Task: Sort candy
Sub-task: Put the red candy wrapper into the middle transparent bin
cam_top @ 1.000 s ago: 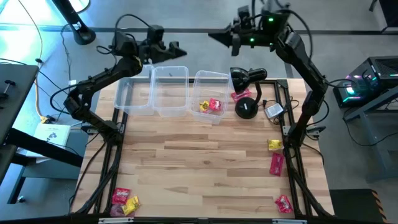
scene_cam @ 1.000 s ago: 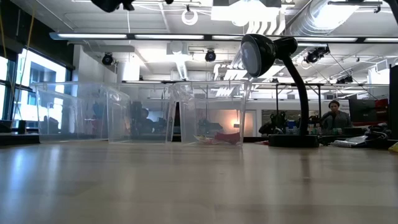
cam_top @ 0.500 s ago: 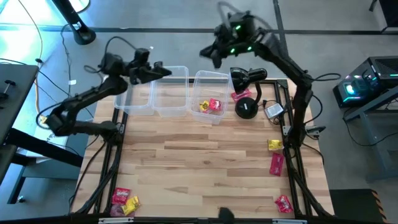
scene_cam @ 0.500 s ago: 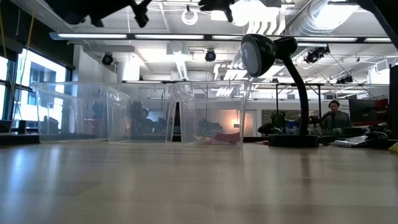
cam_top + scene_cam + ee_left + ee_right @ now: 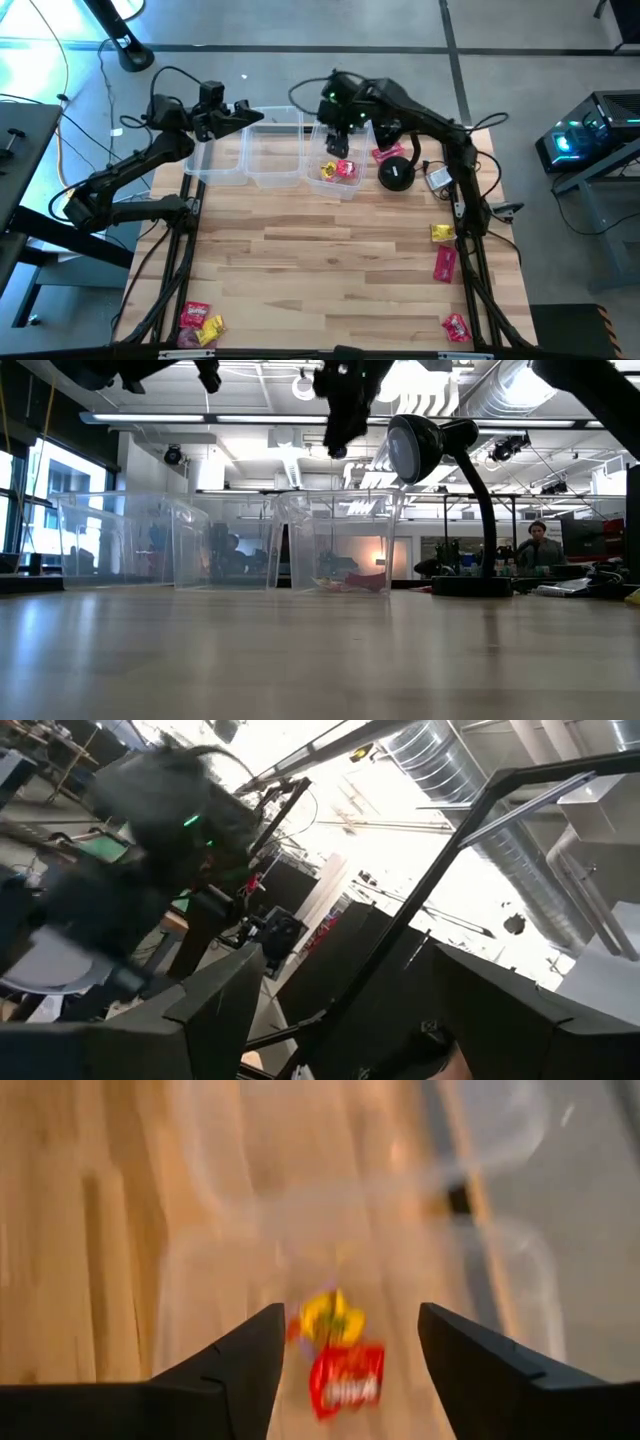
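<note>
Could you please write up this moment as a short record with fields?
surface: wooden table
containers: three clear tubs in a row at the back
sorted: red and yellow candy in the rightmost tub
loose candy: packets at front left corner, more along the right edge
right tool: open, above the rightmost tub
left tool: open, raised over the left tubs
other: black desk lamp

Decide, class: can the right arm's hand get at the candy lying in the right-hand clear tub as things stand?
Probably yes. The right hand hangs open above the right-hand clear tub, which has no lid, and nothing lies between it and the red and yellow candy inside.
</note>
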`<action>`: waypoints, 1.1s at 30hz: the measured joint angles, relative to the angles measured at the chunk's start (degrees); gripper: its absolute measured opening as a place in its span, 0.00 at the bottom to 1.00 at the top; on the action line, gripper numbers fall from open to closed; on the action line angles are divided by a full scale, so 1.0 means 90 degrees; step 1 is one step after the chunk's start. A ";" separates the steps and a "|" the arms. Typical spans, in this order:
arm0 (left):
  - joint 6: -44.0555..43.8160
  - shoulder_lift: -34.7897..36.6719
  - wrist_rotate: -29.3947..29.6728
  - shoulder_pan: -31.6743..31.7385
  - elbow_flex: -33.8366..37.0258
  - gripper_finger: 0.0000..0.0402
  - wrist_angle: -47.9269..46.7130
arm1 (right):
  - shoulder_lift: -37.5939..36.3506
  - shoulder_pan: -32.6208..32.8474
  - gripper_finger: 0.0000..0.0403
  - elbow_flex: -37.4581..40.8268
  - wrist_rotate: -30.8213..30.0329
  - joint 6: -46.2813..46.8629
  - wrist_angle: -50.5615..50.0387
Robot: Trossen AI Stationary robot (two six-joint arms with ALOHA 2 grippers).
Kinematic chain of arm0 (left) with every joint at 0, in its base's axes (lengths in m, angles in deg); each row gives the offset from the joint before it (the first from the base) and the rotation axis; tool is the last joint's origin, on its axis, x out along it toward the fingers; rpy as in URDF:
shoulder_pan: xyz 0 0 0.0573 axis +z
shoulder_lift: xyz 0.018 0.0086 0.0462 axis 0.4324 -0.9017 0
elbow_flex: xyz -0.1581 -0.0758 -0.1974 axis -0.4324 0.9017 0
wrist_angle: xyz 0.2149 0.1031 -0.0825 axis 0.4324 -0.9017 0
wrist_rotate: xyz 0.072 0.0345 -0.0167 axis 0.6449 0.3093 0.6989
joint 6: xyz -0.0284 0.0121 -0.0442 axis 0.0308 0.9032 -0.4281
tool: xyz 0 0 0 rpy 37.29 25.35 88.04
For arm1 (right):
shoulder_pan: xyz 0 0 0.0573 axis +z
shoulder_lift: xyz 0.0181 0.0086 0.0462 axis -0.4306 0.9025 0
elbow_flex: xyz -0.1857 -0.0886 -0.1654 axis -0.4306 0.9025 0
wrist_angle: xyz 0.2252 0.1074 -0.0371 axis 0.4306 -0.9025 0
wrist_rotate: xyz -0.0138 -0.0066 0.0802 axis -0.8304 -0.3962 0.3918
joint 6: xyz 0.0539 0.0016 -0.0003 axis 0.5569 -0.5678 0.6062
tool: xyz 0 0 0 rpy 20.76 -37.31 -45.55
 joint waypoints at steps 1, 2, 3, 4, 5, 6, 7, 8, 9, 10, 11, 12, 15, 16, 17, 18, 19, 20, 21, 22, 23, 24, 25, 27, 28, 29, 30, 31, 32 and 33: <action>0.0059 0.0000 -0.0003 -0.0001 0.0000 0.71 -0.0055 | 0.0120 -0.0007 0.55 0.0000 -0.0014 -0.0003 -0.0187; 0.0081 -0.0002 -0.0003 -0.0005 0.0000 0.71 -0.0085 | 0.0230 -0.0007 0.54 0.0002 -0.0020 -0.0010 -0.0331; 0.0097 -0.0002 -0.0003 -0.0005 0.0000 0.71 -0.0129 | 0.0350 -0.0014 0.54 0.0005 -0.0026 -0.0047 -0.0424; 0.0099 -0.0002 -0.0001 -0.0005 0.0000 0.71 -0.0160 | 0.0455 -0.0016 0.54 0.0005 -0.0032 -0.0081 -0.0474; 0.0100 -0.0002 -0.0003 -0.0005 0.0000 0.71 -0.0181 | 0.0538 -0.0011 0.54 0.0005 -0.0029 -0.0106 -0.0500; 0.0100 -0.0002 -0.0006 -0.0005 0.0000 0.71 -0.0190 | 0.0636 -0.0005 0.54 0.0005 -0.0048 -0.0116 -0.0496; 0.0100 -0.0002 -0.0006 -0.0005 0.0000 0.71 -0.0193 | 0.0726 -0.0004 0.54 0.0005 -0.0157 -0.0118 -0.0493; 0.0100 -0.0002 -0.0006 -0.0005 0.0000 0.71 -0.0190 | 0.0827 0.0001 0.53 0.0005 -0.0359 -0.0138 -0.0497; 0.0099 -0.0002 -0.0008 -0.0005 0.0000 0.71 -0.0190 | 0.0934 0.0003 0.53 0.0005 -0.0569 -0.0179 -0.0511; 0.0098 -0.0002 -0.0008 -0.0005 0.0000 0.71 -0.0190 | 0.1040 -0.0001 0.53 0.0005 -0.0789 -0.0220 -0.0555; 0.0098 -0.0002 -0.0010 -0.0005 0.0000 0.71 -0.0193 | 0.1143 -0.0017 0.53 0.0005 -0.0984 -0.0233 -0.0620; 0.0097 -0.0002 -0.0013 -0.0005 0.0000 0.71 -0.0193 | 0.1236 -0.0036 0.53 0.0005 -0.1088 -0.0230 -0.0685; 0.0100 -0.0002 -0.0025 -0.0005 0.0000 0.71 -0.0190 | 0.1555 -0.0100 0.53 0.0005 -0.1183 -0.0112 -0.0997; 0.0101 -0.0002 -0.0035 -0.0005 0.0000 0.71 -0.0193 | 0.1673 -0.0114 0.53 0.0005 -0.1192 -0.0111 -0.1088; 0.0137 -0.0002 -0.0050 -0.0005 -0.0001 0.71 -0.0192 | 0.1791 -0.0124 0.53 0.0005 -0.1192 -0.0114 -0.1159; 0.0193 -0.0002 -0.0060 -0.0005 0.0000 0.71 -0.0192 | 0.1904 -0.0129 0.53 0.0005 -0.1197 -0.0115 -0.1230; 0.0251 -0.0002 -0.0079 -0.0005 0.0000 0.71 -0.0191 | 0.2002 -0.0143 0.53 0.0006 -0.1199 -0.0117 -0.1284; 0.0290 -0.0002 -0.0100 -0.0005 0.0000 0.71 -0.0193 | 0.2092 -0.0143 0.53 0.0007 -0.1198 -0.0114 -0.1303; 0.0317 -0.0002 -0.0116 -0.0005 0.0000 0.71 -0.0200 | 0.2169 -0.0143 0.53 0.0007 -0.1194 -0.0117 -0.1304; 0.0354 -0.0002 -0.0130 -0.0005 0.0000 0.71 -0.0198 | 0.2259 -0.0143 0.53 0.0005 -0.1193 -0.0117 -0.1310; 0.0373 -0.0002 -0.0148 -0.0005 0.0000 0.71 -0.0200 | 0.2344 -0.0144 0.53 0.0005 -0.1197 -0.0117 -0.1312; 0.0415 -0.0002 -0.0160 -0.0005 0.0000 0.71 -0.0200 | 0.2428 -0.0151 0.53 0.0005 -0.1197 -0.0117 -0.1314; 0.0433 -0.0002 -0.0174 -0.0005 0.0000 0.71 -0.0202 | 0.2511 -0.0156 0.53 0.0005 -0.1197 -0.0114 -0.1313; 0.0470 -0.0002 -0.0202 -0.0005 0.0000 0.71 -0.0205 | 0.2668 -0.0171 0.53 0.0005 -0.1197 -0.0114 -0.1348; 0.0475 -0.0002 -0.0231 -0.0005 -0.0001 0.71 -0.0206 | 0.2734 -0.0178 0.53 0.0005 -0.1197 -0.0114 -0.1358; 0.0476 -0.0002 -0.0271 -0.0005 0.0000 0.71 -0.0207 | 0.2798 -0.0179 0.53 0.0005 -0.1209 -0.0114 -0.1369; 0.0476 -0.0002 -0.0322 -0.0005 0.0000 0.71 -0.0208 | 0.2855 -0.0179 0.53 0.0005 -0.1217 -0.0112 -0.1378; 0.0476 -0.0002 -0.0351 -0.0005 0.0000 0.71 -0.0207 | 0.2903 -0.0178 0.53 0.0003 -0.1216 -0.0108 -0.1372; 0.0477 -0.0002 -0.0360 -0.0005 -0.0001 0.71 -0.0207 | 0.2937 -0.0174 0.53 -0.0009 -0.1217 -0.0107 -0.1356; 0.0478 -0.0002 -0.0363 -0.0005 0.0000 0.71 -0.0207 | 0.2957 -0.0174 0.53 -0.0012 -0.1217 -0.0104 -0.1363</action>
